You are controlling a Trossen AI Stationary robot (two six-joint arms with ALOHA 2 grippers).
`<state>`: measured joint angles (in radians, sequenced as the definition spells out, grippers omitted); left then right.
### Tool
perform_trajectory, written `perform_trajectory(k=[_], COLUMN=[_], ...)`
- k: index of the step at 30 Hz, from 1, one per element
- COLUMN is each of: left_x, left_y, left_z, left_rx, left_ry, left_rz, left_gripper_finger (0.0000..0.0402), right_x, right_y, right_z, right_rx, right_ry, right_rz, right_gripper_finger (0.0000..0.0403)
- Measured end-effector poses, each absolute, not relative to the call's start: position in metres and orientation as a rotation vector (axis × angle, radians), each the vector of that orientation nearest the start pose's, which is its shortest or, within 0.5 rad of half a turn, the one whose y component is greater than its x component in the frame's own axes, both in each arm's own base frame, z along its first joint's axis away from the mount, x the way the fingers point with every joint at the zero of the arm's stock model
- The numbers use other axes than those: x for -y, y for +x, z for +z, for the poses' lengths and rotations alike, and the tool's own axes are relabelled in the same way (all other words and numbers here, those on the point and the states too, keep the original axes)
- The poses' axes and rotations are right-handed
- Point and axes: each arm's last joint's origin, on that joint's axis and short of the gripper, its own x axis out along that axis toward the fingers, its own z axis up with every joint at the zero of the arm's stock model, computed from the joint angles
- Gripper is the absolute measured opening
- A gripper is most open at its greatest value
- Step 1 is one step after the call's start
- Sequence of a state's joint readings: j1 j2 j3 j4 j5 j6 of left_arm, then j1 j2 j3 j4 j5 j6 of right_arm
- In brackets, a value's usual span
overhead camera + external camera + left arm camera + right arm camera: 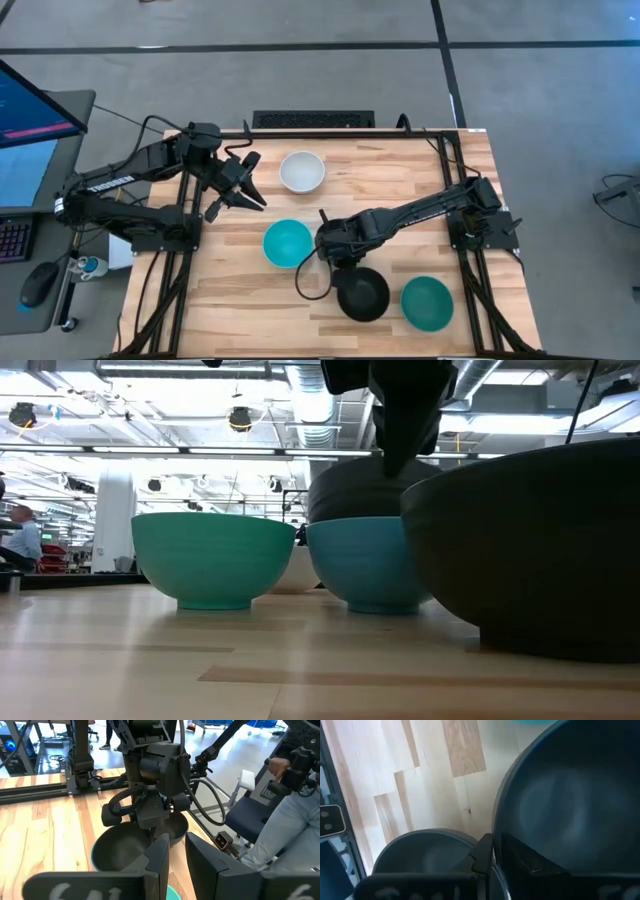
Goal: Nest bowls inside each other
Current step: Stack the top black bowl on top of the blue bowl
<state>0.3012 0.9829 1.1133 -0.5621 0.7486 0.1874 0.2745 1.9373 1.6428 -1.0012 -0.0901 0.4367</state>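
Observation:
My right gripper (333, 250) hangs over the table's middle, shut on a black bowl (560, 795) that its wrist hides in the high view. A light blue bowl (285, 243) stands on its base just to the left of it. A second black bowl (362, 293) and the teal green bowl (427, 303) stand near the near edge. The white bowl (302, 171) stands toward the far edge. My left gripper (240, 185) waits, open, left of the white bowl. A second light blue bowl does not plainly show. My right gripper holds the black bowl by its rim (496, 820), one finger (530, 862) inside the bowl and one outside. The fingers come from above, pointing down. In the low view the bowl (360, 490) shows above the light blue bowl (365, 565); whether they touch, I cannot tell.
Dark frame rails run along the table's left and right sides. A black cable loop (310, 282) lies beside the second black bowl. Bare wood shows at the near left and far right. A monitor, keyboard and mouse sit off the table's left. A seated person shows in the left wrist view.

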Motion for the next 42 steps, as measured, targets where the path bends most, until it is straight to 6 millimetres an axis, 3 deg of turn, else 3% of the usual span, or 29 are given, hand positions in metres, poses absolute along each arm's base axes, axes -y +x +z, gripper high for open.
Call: perform_trajectory(k=[6, 23, 42], left_x=[-0.037, -0.038, -0.039], left_y=[0.187, 0.187, 0.189], left_z=[0.377, 0.377, 0.381], left_rx=[-0.333, -0.338, -0.299], left_ry=[-0.036, -0.018, -0.012], left_rz=[-0.472, -0.439, -0.421], left_gripper_finger=[0.0054, 0.0054, 0.0054], right_x=[-0.109, -0.125, -0.122], right_y=[0.377, 0.360, 0.362], right_z=[0.243, 0.241, 0.238], right_rx=[-1.337, -1.422, -1.404], right_ry=[0.232, 0.110, 0.069], right_rz=[0.025, -0.060, -0.101], right_gripper_finger=[0.0012, 0.0009, 0.0009])
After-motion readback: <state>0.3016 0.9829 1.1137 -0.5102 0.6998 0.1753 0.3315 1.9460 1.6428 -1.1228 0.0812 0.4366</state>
